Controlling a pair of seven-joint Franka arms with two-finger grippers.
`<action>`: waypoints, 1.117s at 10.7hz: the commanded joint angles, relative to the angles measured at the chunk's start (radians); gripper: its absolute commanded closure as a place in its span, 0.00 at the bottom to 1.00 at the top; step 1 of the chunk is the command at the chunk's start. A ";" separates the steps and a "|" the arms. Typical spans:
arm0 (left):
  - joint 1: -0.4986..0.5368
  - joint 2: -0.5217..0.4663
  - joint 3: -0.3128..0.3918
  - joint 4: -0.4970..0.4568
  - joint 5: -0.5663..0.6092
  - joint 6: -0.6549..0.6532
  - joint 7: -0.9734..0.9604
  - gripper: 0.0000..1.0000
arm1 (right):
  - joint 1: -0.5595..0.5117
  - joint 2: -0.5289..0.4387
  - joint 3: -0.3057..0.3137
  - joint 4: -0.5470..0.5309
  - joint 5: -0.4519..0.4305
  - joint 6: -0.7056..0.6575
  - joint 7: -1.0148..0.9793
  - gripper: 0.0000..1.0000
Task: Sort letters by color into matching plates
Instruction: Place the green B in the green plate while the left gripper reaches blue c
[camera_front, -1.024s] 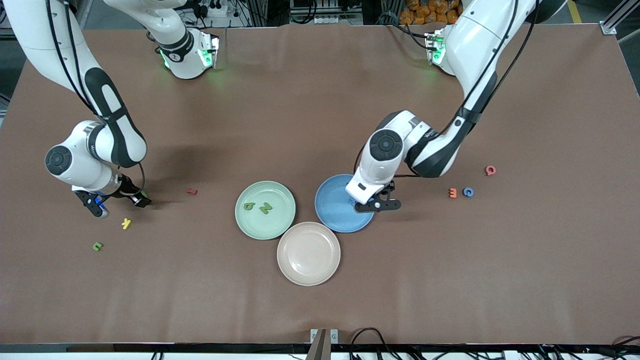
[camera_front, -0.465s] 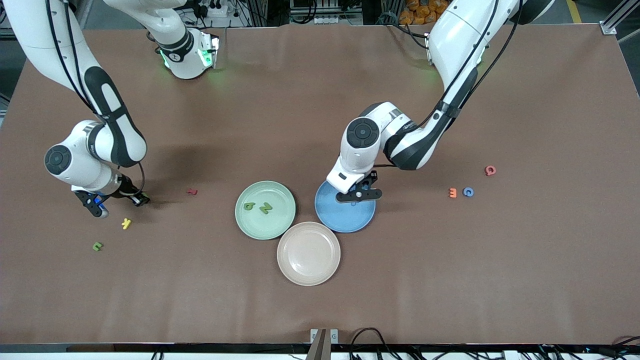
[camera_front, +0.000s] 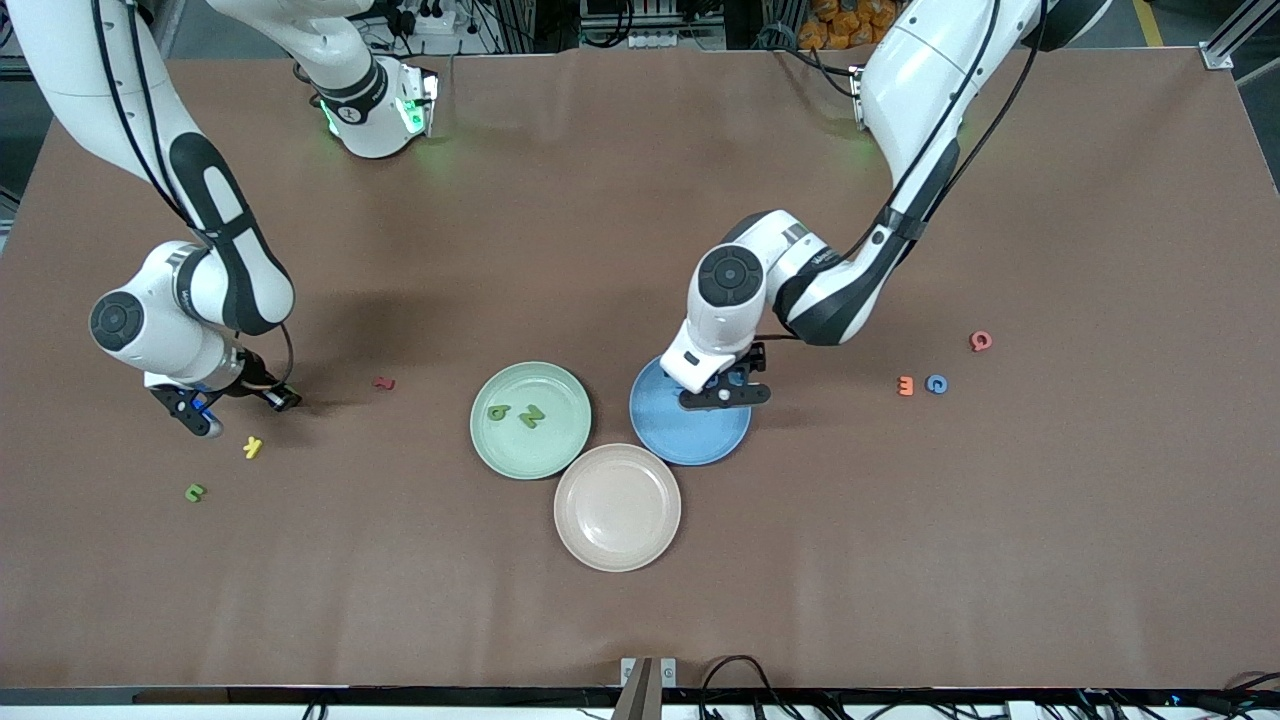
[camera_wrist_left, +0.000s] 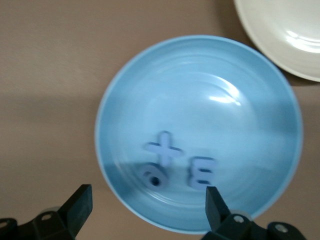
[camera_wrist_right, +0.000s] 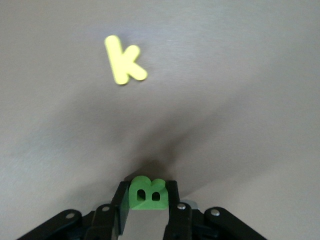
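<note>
Nearest the camera, on my brown bench (camera_front: 900, 560), sits a round pale pink plate (camera_front: 617, 507) with nothing in it. Touching it, a bit farther away, are my two sorting plates. The round mint green plate (camera_front: 530, 420) holds two small chunky dark green letters (camera_front: 514, 414). The round blue plate (camera_front: 689, 415) sits beside it, toward my left arm's end, and holds three little blue letters (camera_wrist_left: 179, 167) lying flat: a plus shape, an E and one round shape.

Toward my right arm's end lie a small green letter (camera_front: 195, 491), then a yellow letter K (camera_front: 252, 447), then a tiny red letter (camera_front: 383, 382) farther off. Toward my left arm's end lie an orange letter (camera_front: 906, 385) and a blue letter C (camera_front: 936, 383) side by side, with a red letter (camera_front: 981, 341) a bit farther.

My right hand (camera_wrist_right: 148, 210) is low over the bench near the yellow K, and its fingers are squeezed on a bright green letter B (camera_wrist_right: 147, 194). My left hand (camera_front: 722, 392) points straight down over the blue plate, fingers wide apart and holding nothing.
</note>
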 joint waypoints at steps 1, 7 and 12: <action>0.082 -0.019 0.001 -0.029 -0.001 -0.027 0.111 0.00 | 0.024 -0.020 0.010 0.070 -0.092 -0.084 -0.104 0.73; 0.350 -0.134 -0.016 -0.148 0.005 -0.015 0.459 0.00 | 0.125 -0.011 0.067 0.167 -0.183 -0.118 -0.122 0.73; 0.519 -0.200 -0.081 -0.273 0.006 0.026 0.664 0.00 | 0.317 0.008 0.067 0.313 -0.181 -0.307 -0.110 0.73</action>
